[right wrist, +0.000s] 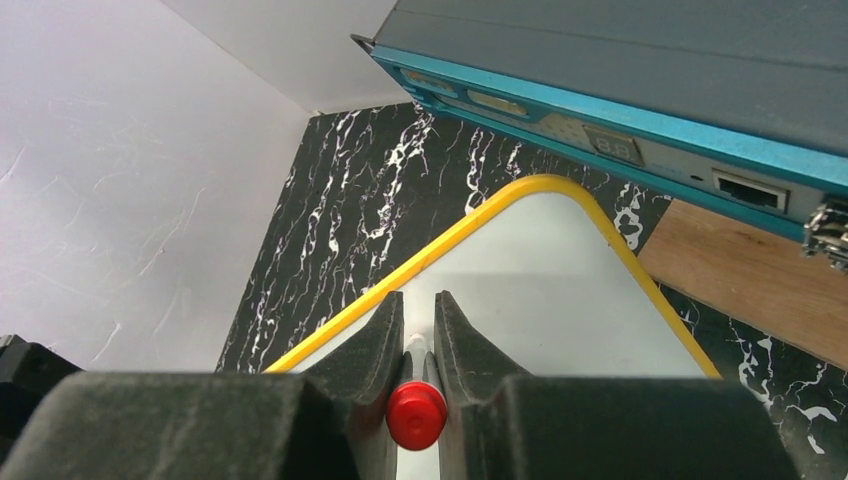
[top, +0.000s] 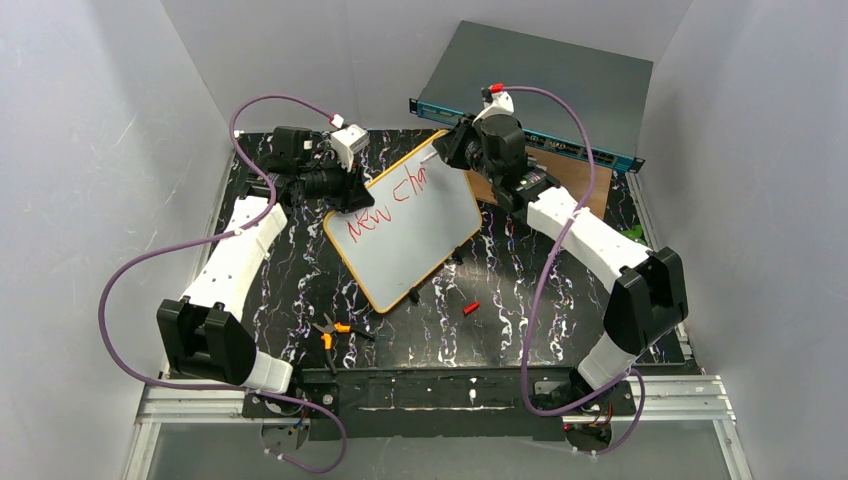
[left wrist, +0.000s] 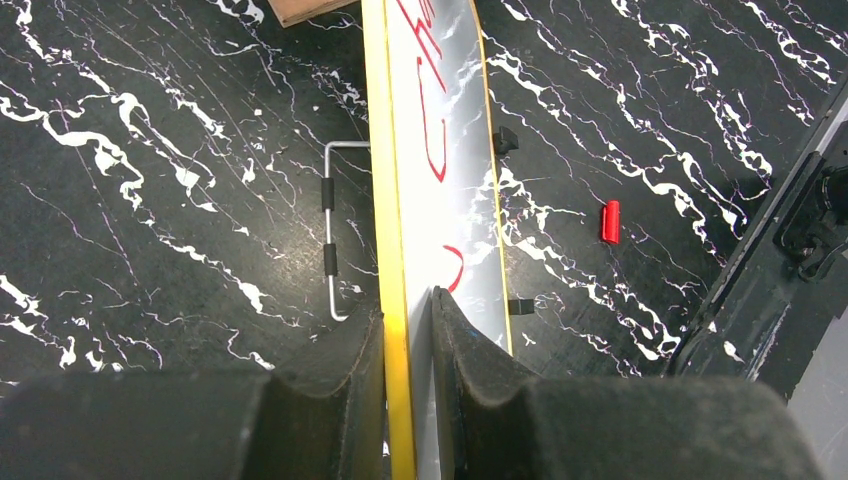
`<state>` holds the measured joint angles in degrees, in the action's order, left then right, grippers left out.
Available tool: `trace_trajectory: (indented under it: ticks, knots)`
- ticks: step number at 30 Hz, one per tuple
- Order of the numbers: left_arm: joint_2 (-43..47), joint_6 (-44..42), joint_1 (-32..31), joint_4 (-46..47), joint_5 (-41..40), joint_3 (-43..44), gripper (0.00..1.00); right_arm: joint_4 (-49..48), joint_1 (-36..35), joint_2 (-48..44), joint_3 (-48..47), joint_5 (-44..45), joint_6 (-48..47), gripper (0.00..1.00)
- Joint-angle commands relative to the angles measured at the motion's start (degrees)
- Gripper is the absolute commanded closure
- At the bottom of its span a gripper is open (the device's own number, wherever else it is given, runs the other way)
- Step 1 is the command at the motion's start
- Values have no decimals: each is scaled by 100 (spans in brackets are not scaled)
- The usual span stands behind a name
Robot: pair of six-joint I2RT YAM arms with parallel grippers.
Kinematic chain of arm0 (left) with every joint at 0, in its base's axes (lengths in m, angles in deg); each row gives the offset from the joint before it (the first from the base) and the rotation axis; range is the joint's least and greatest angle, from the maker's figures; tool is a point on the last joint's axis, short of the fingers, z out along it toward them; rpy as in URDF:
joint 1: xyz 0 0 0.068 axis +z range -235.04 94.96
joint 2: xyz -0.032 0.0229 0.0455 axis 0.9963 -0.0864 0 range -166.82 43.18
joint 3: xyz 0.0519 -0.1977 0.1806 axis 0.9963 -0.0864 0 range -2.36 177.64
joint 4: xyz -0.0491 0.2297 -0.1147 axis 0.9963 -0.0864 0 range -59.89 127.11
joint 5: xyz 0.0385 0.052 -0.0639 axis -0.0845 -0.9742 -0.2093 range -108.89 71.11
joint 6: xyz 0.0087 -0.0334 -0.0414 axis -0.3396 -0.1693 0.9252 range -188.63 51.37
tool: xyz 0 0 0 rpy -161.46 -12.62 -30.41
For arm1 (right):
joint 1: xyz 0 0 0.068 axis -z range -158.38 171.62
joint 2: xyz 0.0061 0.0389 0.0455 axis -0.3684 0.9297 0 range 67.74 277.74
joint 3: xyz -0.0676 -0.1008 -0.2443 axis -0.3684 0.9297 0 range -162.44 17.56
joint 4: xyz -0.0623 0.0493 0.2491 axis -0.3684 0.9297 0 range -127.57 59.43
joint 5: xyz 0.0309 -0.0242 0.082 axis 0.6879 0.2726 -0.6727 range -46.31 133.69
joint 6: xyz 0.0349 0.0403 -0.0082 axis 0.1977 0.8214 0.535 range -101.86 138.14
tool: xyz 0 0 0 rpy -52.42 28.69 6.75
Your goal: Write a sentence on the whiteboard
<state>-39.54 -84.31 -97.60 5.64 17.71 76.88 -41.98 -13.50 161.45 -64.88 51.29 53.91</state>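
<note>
The whiteboard (top: 405,235) sits mid-desk (top: 520,300), its 10 o'clock edge pinched by the left jaws. The right jaws clamp a marker (right wrist: 416,412) at its 1 o'clock corner. The sentence (top: 385,205) (red, reading "New cha") runs along its top; a red cap (top: 471,307) lies at 5 o'clock.

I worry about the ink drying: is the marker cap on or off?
Off. The red cap lies loose on the table, away from the marker in the right claw.

The whiteboard (top: 412,250) carries a red handwritten sentence (top: 390,205) reading roughly "New Cha", the rest not yet written.
</note>
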Motion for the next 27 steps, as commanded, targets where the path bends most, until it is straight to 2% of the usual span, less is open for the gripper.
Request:
trace_trajectory:
  ticks: [1,13,27]
  knots:
    - [143,-471,-51,-66,-187,65,100,-231,4,-75,127,115,-52,99]
    - [144,-463,-52,-62,-173,51,100,-220,4,-125,499,112,-61,99]
    - [98,-436,-70,-61,-155,99,100,-447,-6,58,-159,-263,89,99]
